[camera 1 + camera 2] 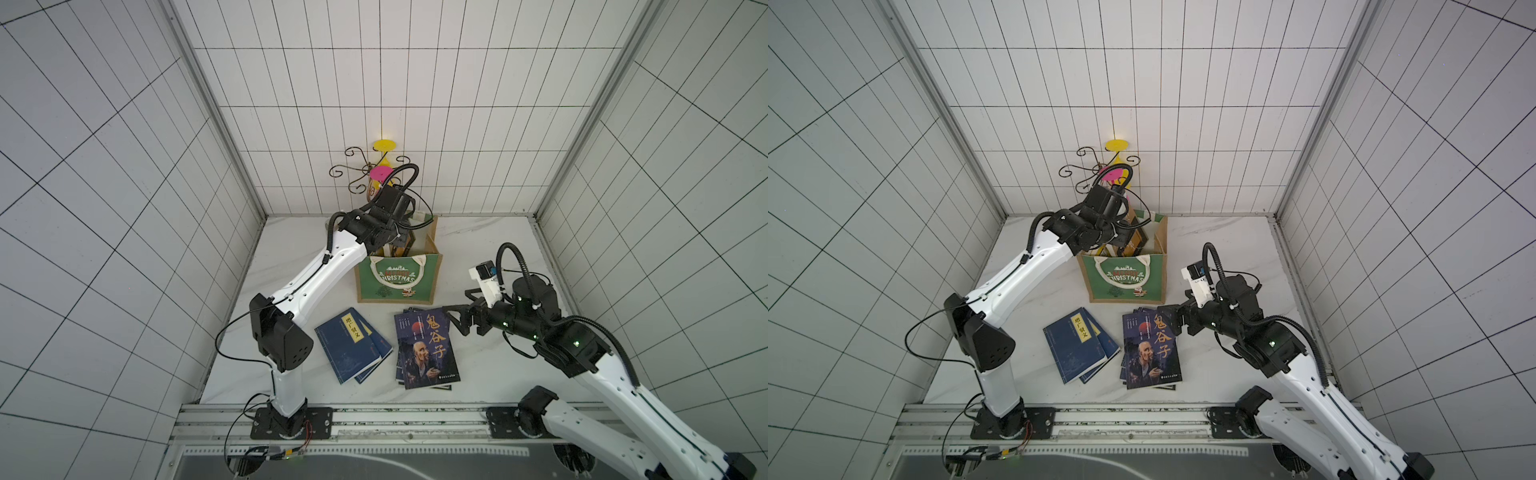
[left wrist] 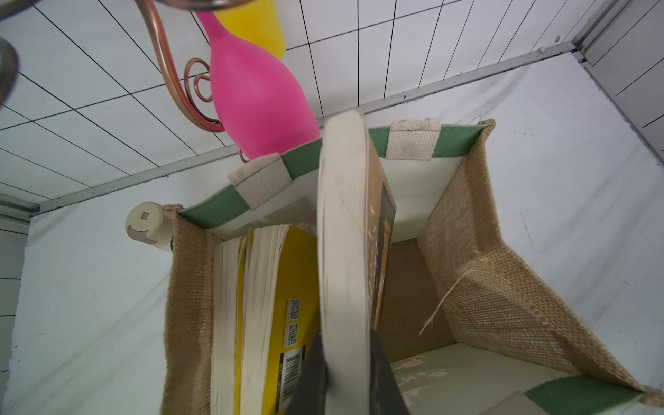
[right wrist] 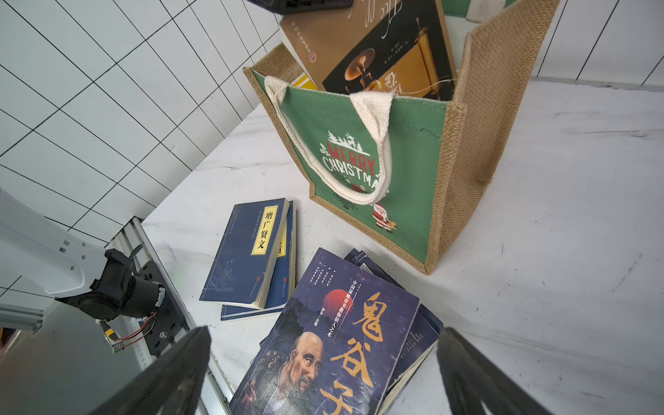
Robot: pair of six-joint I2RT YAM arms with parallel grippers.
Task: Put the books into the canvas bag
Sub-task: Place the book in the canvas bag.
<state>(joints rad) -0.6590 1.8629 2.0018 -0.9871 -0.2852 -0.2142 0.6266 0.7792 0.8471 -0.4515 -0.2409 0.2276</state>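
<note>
Two navy books lie stacked on the white table, near and left of the canvas bag; at the bag's open mouth the left gripper has its fingers clamped on a brown book, upright and partly inside, beside yellow books standing in the bag; right of the navy pair lies an illustrated stack; the right gripper hovers over its far right corner, fingers wide apart.
</note>
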